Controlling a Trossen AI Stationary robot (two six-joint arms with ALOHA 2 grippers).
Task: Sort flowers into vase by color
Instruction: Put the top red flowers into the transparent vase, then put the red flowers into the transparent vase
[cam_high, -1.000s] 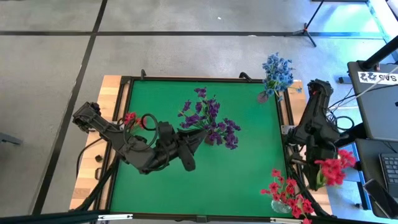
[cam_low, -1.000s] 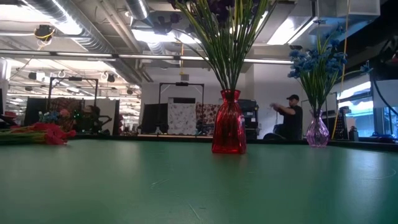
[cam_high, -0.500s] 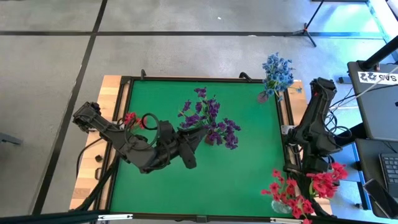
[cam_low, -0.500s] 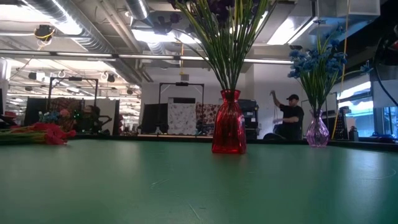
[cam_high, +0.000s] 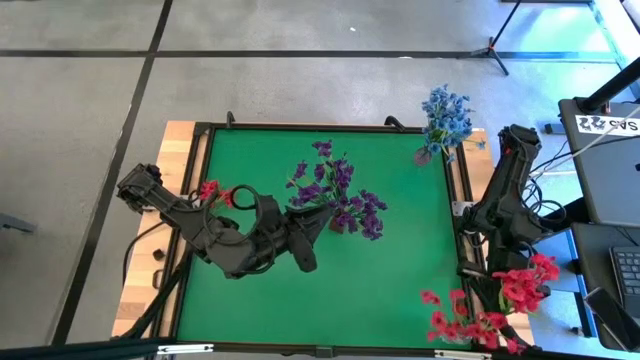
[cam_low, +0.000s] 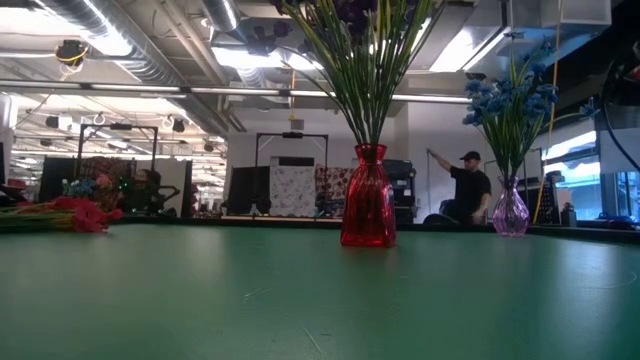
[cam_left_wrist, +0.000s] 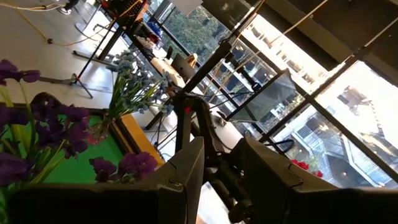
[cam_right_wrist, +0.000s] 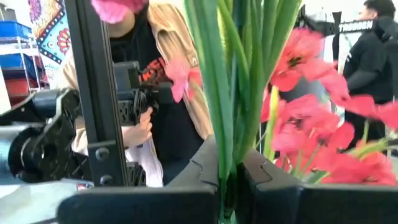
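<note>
Right wrist view: right gripper (cam_right_wrist: 227, 186) jaws around red flowers' (cam_right_wrist: 298, 124) green stems.

A green table mat (cam_high: 330, 290), a tripod (cam_high: 497, 40), and a capped person (cam_low: 468, 186) beyond the table.

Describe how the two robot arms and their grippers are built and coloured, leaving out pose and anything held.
Both arms are dark, nearly black, built from chunky jointed segments. The left arm carries a looped black cable near its wrist. The right arm has dark cables trailing beside its base. The left gripper has two broad, flat dark fingers; the right gripper has similar dark fingers with stepped inner edges. No markings are legible.
</note>
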